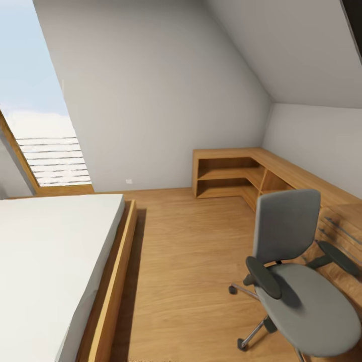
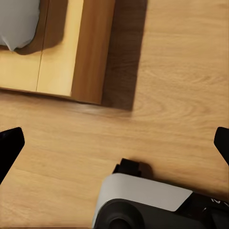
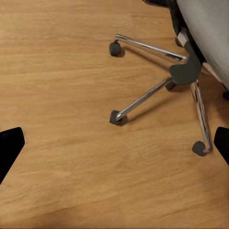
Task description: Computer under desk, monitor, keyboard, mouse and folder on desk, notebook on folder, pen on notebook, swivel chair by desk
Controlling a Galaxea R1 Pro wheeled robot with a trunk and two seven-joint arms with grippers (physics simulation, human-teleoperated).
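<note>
Attic bedroom, wood floor (image 1: 191, 261). My left gripper (image 2: 114, 140) and right gripper (image 3: 114, 140) both hang wide over bare boards, holding nothing. The swivel chair (image 1: 296, 271) stands at right beside low wooden shelving (image 1: 236, 173), its seat bare; the bed (image 1: 50, 261) lies at left.

The swivel chair (image 1: 296, 281) is being cut off by the lower right edge of the head view, its base only partly seen. The bed (image 1: 50, 261) is being cropped at the left and near edges. In both wrist views, the left gripper (image 2: 114, 145) and right gripper (image 3: 114, 145) fingertips are being clipped at the sides.
</note>
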